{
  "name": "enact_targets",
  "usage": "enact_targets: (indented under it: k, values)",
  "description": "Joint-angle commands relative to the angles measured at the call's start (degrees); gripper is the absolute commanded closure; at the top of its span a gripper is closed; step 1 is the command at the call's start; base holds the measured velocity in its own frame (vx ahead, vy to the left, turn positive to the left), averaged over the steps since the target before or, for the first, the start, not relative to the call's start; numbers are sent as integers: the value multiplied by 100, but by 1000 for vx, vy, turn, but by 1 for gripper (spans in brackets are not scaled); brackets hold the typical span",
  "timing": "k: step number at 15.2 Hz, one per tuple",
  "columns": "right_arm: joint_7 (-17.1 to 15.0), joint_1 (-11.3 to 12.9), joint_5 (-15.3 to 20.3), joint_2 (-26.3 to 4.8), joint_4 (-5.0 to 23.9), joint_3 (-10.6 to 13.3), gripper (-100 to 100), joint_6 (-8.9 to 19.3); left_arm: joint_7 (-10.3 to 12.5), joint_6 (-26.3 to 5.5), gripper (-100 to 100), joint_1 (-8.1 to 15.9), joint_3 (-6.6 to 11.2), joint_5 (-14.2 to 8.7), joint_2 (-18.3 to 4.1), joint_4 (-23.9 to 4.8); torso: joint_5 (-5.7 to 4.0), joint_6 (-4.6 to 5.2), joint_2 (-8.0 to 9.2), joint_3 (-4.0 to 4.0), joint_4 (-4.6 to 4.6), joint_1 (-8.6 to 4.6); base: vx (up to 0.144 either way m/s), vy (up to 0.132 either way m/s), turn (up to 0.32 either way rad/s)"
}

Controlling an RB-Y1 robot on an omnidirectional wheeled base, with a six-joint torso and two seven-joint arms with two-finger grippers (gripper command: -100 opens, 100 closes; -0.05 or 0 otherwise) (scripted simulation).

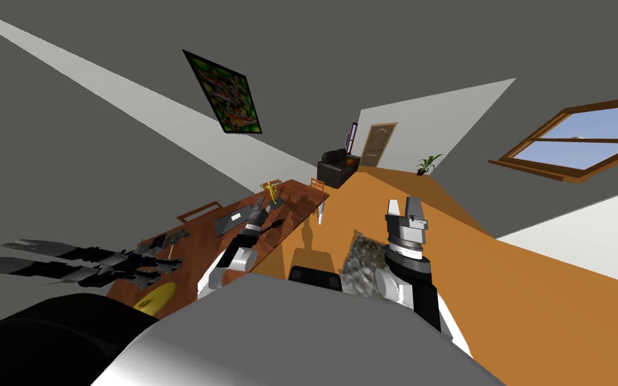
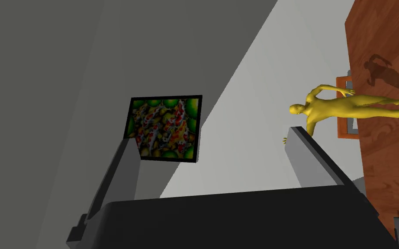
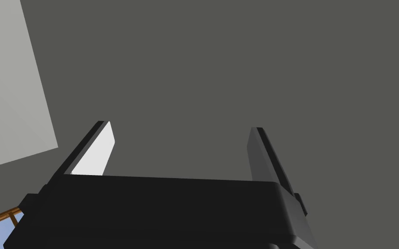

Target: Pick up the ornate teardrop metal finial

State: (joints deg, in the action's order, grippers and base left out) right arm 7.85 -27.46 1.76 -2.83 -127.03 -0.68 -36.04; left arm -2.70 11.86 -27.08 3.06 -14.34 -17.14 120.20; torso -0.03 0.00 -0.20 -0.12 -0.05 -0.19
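A small dark drop-shaped object, which may be the finial, lies on the brown wooden table just right of my left forearm. My left gripper reaches out over the table beyond it, toward a yellow human figurine. In the left wrist view the left gripper is open with nothing between its fingers, and the figurine stands just past one fingertip. My right gripper is raised over the orange floor, away from the table. Seen from its own wrist, the right gripper is open and holds nothing.
On the table also lie a grey flat slab, a yellow disc and dark clutter at its near left end. A chair stands at the far end. A black sofa and a door lie beyond.
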Motion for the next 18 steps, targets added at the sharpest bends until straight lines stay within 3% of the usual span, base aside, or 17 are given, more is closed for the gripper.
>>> enact_targets:
  k: [1,3,4,6,7,9,10,12,13,15,16,18]
  values:
    - [0,0,0,0,0,0,0,0,8,-286,-100,41,39,-178,-161,-286,0,0,0,0,0,0,50,-55,-45]
    - [0,0,0,0,0,0,0,0,8,-426,-100,41,39,-178,-161,-323,-1,1,-2,-1,0,-2,51,-55,-43]
    - [0,0,0,0,0,0,0,0,43,-578,-100,77,103,-335,-308,-568,-1,1,-1,-1,0,-3,48,-51,-31]
    - [0,0,0,0,0,0,0,0,43,-710,-100,77,103,-335,-308,-568,-1,0,-1,0,0,0,41,-39,-33]
    - [0,0,0,0,0,0,0,0,78,-851,-100,115,170,-498,-454,-822,0,1,1,1,1,4,40,-24,-35]
    - [0,0,0,0,0,0,0,0,78,-1005,-100,115,170,-498,-454,-822,1,0,3,2,1,9,31,-20,-19]
    - [0,0,0,0,0,0,0,0,115,-1180,-100,153,238,-666,-597,-1067,1,0,6,4,2,11,33,-7,-42]
    - [0,0,0,-1,0,0,0,0,115,-1310,-100,153,238,-666,-597,-1085,3,0,7,4,2,19,26,0,-38]
    - [0,0,0,-1,0,-1,0,0,153,-1447,-100,193,309,-838,-738,-1354,3,0,9,5,2,20,29,-5,-38]
    - [0,0,0,0,0,0,0,0,153,-1622,-100,193,309,-838,-738,-1354,3,-1,9,5,2,17,29,-24,-15]
    - [0,0,0,0,0,0,0,0,192,-1784,-100,234,381,-1015,-877,-1590,2,0,8,5,2,11,55,-35,-40]
    - [0,0,0,0,0,0,0,0,192,-1941,-100,234,381,-1015,-877,-1630,1,0,-2,-1,0,7,50,-36,-27]
